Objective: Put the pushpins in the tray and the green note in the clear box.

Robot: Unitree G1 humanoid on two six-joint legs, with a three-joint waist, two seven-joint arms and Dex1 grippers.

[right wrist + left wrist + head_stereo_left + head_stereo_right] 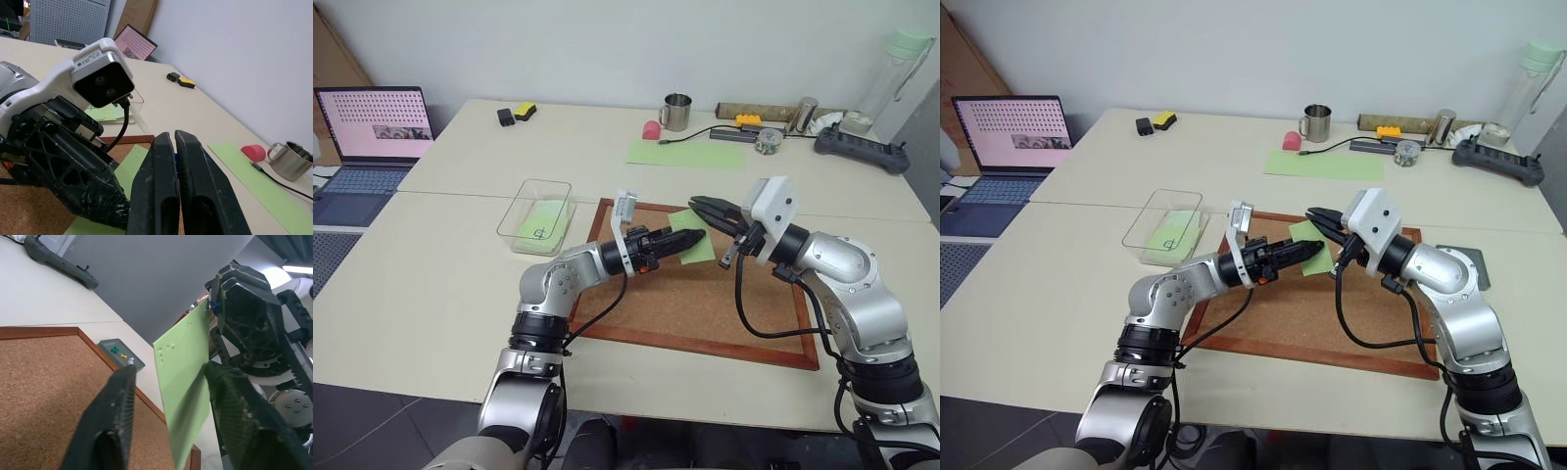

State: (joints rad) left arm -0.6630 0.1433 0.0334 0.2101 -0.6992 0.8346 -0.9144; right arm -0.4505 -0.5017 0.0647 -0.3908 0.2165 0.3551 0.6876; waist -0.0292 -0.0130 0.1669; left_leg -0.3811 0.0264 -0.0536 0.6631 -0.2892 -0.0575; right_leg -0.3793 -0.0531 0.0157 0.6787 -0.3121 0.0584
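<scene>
1. Over a cork pinboard (705,304) on the pale bench (431,294), the robot's two hands meet at a green note (697,243) lifted off the board.
2. The right hand (697,205) has its fingers pressed fully together; a blue pushpin (213,306) shows at their tips on the note's upper edge, though whether the hand grips the pin, the paper or both is hard to make out.
3. The left hand (695,236) is partly open, its two fingers either side of the note's lower portion; the wrist view shows a gap on one side, so it has no firm hold yet.
4. The dark-grey tray (122,354), already holding a green, a yellow and a pale pushpin, sits on the bench beyond the board's far edge from the left hand, past the right arm.
5. The clear box (536,215) lies outward of the left arm, well apart from both hands; a green note with a black scribble is inside it.
6. Risk: if the right hand lets go before the left closes, the note could flutter down; pulling apart with both clamped could tear the paper at the pin holes near its edge.
7. Risk: a pin freed in mid-air could drop and roll off the board.
8. Hidden: the note's far face and the right fingertips' contact, behind the paper.
</scene>
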